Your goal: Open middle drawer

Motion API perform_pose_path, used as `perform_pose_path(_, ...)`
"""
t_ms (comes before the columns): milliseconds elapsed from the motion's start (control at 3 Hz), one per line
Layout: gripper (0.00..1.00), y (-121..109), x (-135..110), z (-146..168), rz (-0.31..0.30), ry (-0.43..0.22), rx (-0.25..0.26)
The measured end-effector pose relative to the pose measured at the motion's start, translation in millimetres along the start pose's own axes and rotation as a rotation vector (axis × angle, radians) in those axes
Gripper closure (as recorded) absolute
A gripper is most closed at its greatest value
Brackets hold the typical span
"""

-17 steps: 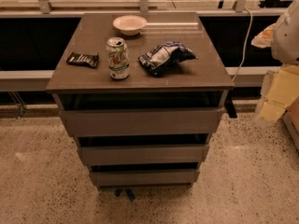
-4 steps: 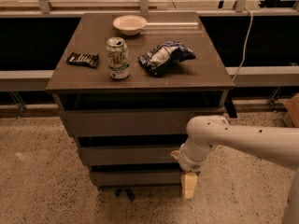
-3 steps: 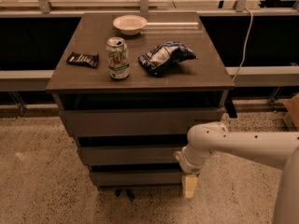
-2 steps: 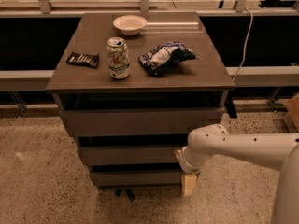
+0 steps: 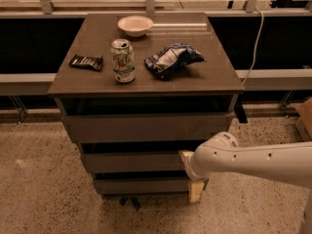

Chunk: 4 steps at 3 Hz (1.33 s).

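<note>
The middle drawer (image 5: 131, 162) is a flat grey-brown front between the taller top drawer front (image 5: 146, 127) and the narrower bottom drawer front (image 5: 141, 185). It sits flush in the stepped stack, with only a dark gap above it. My gripper (image 5: 191, 173) is at the end of the white arm (image 5: 253, 160), which comes in from the right. The gripper sits against the right end of the middle drawer front and reaches down past the bottom drawer's right corner.
On the cabinet top (image 5: 219, 77) are a white bowl (image 5: 135, 25), a green can (image 5: 123, 60), a blue chip bag (image 5: 171, 60) and a dark snack bar (image 5: 86, 62). A black rail and window frame run behind. There is speckled floor (image 5: 39, 189) around the cabinet and a cardboard box (image 5: 304, 118) at far right.
The arm was raised at the right edge of the view 5.7 s ago and now reaches the drawers' right side. Over the last second it has barely shifted. The drawers have not moved.
</note>
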State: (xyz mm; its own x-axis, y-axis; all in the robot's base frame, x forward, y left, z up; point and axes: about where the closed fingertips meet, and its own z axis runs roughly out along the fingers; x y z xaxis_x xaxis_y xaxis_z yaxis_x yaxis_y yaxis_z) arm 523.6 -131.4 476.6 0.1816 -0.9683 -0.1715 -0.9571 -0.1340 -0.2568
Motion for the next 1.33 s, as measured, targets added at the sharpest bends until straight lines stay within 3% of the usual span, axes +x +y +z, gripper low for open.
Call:
perform_pose_path(333, 0.0, -8.9, -1.4, 4.7, -0.019, 0.001, 0.02)
perform_pose_path(667, 0.0, -22.9, 3.0, 28.3, -0.019, -0.037, 0.008)
perform_pose_path(1333, 0.0, -42.7, 12.2, 55.4, 0.006, -0.044, 0.02)
